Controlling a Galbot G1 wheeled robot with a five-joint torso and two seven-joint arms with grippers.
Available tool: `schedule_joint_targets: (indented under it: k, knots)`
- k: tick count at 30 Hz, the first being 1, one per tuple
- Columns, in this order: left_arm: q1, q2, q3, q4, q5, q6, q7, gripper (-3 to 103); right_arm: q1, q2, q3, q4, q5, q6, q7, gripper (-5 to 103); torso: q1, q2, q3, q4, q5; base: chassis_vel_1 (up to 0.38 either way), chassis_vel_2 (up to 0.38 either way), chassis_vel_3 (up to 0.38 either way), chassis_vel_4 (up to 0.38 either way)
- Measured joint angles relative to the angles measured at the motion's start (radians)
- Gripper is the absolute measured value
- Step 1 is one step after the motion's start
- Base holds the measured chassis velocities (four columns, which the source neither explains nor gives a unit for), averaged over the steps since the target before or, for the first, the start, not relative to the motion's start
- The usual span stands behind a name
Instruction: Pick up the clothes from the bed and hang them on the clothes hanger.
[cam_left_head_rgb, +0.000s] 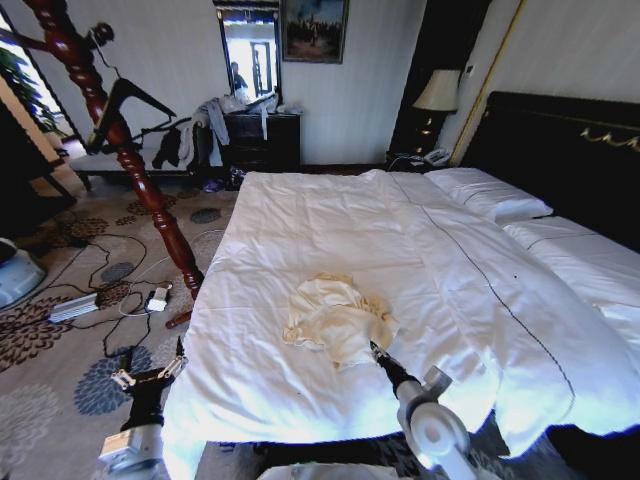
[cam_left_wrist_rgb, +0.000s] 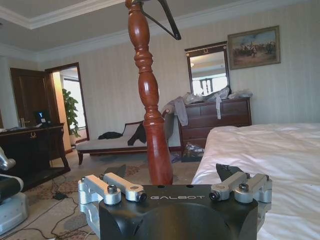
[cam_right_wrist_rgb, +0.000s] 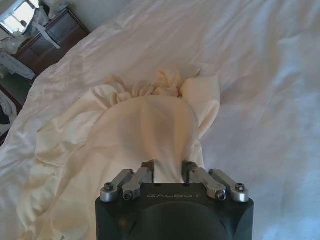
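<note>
here the cream clothes (cam_left_head_rgb: 335, 318) lie bunched on the bed (cam_left_head_rgb: 330, 230), drawn lengthwise toward the foot where the right end effector (cam_left_head_rgb: 374, 349) is closing on a fold. the right wrist view shows that closing. the left end effector (cam_left_head_rgb: 150, 373), fingers apart, hangs beside the bed near the wooden pole (cam_left_head_rgb: 120, 140) carrying the black clothes hanger (cam_left_head_rgb: 125, 100).

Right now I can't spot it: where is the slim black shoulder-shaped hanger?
In the head view the slim black shoulder-shaped hanger hangs at upper left on the reddish-brown turned wooden pole, left of the white bed, before the dark dresser.
</note>
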Motion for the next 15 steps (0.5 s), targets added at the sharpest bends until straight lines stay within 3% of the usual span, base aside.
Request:
schedule_joint_targets:
  k: [5,7,11,15]
  knots:
    - [-0.002,0.001,-0.001,0.009,-0.001,0.0,-0.003,100,-0.016,-0.01,-0.004,-0.002,-0.059,0.053,-0.033,10,0.0,0.0,0.0,0.0,0.0001,0.0,0.0,0.0,0.0]
    - [-0.002,0.002,-0.002,0.016,-0.002,-0.002,-0.004,100,-0.03,-0.056,0.009,0.016,-0.092,0.126,-0.104,2,0.0,0.0,0.0,-0.0001,0.0002,0.0,0.0,0.0,0.0]
    - [-0.001,0.003,-0.004,0.024,-0.004,-0.005,-0.005,100,-0.038,-0.104,0.034,0.057,-0.096,0.179,-0.176,1,0.0,0.0,0.0,0.0,0.0,0.0,0.0,0.0,0.0]
    - [-0.004,0.003,-0.006,0.033,-0.006,-0.006,-0.009,100,-0.033,-0.143,0.062,0.121,-0.029,0.22,-0.23,0,0.0,0.0,0.0,0.0,0.0001,0.0,0.0,0.0,0.0]
